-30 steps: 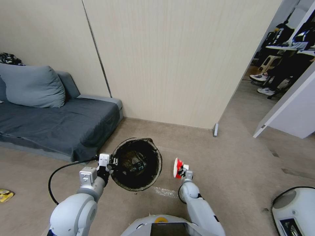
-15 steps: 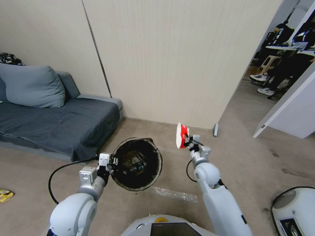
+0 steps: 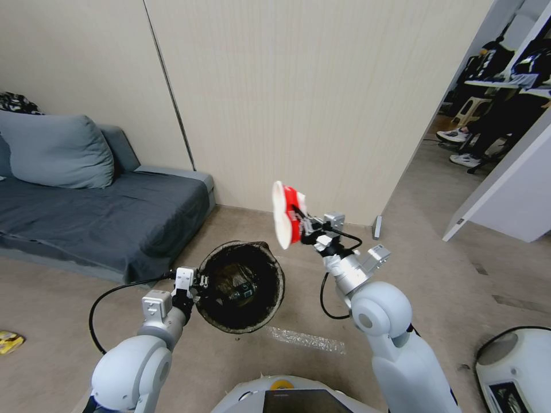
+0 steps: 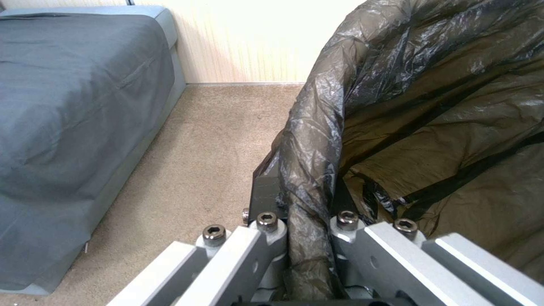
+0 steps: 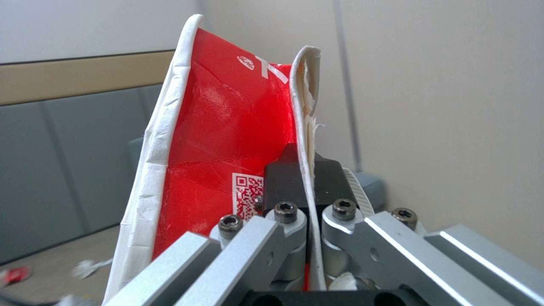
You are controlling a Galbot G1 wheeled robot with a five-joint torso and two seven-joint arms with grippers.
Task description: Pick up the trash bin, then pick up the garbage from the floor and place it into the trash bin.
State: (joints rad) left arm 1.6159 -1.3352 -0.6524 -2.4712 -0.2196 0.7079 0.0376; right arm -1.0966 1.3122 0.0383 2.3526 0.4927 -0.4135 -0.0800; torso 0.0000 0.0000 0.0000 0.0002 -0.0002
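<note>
The trash bin (image 3: 244,287), its dark liner folded over the rim, hangs off the floor and tilts its mouth toward me. My left gripper (image 3: 194,283) is shut on its near-left rim; in the left wrist view the fingers (image 4: 266,199) pinch the liner-covered rim (image 4: 317,140). My right gripper (image 3: 303,225) is raised above and right of the bin. It is shut on a crushed red-and-white piece of garbage (image 3: 285,213), seen close as a flattened red wrapper (image 5: 215,136) clamped between the black pads (image 5: 283,178). Some litter lies in the bin's bottom.
A grey sofa (image 3: 97,221) with a pillow (image 3: 54,150) stands at the left. A yellow wrapper (image 3: 8,341) lies on the carpet at the far left. A strip of tape (image 3: 301,338) marks the floor. A white door (image 3: 505,201) and a white machine (image 3: 516,367) are at the right.
My right arm has lifted the red-and-white garbage from low beside the bin up and leftward, above the bin's right rim. The left arm and bin have stayed put.
</note>
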